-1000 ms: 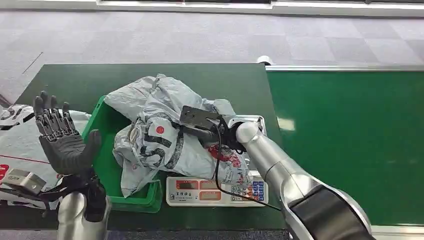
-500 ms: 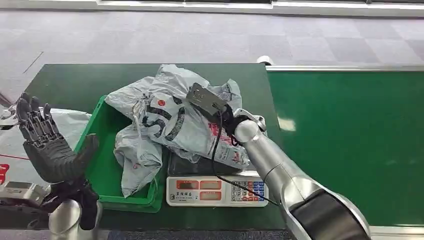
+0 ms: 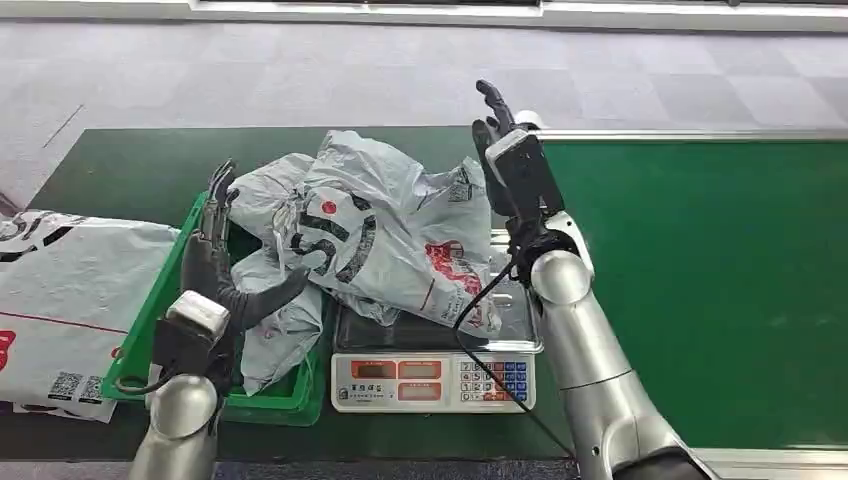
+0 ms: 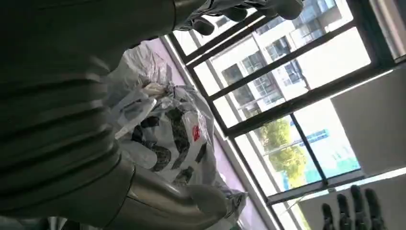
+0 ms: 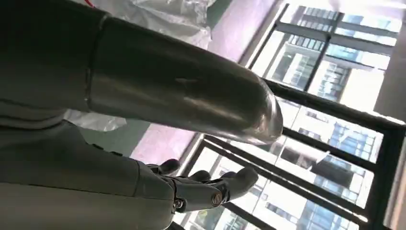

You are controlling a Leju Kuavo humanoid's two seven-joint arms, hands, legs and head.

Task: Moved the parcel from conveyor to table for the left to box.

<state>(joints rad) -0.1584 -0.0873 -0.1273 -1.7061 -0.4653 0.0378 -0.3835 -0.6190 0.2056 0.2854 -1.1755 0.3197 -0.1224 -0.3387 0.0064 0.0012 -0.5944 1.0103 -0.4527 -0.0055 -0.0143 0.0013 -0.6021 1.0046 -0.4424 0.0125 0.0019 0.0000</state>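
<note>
Parcel [image 3: 385, 235] heaps across bin [image 3: 215, 385] and scale [image 3: 435, 378] at centre; bare green belt [image 3: 700, 280] fills the right

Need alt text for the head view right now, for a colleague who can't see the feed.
A grey parcel lies across a scale and a green bin on the dark green table. The right hand is raised, open, beside it; the left hand touches its other side.
</note>
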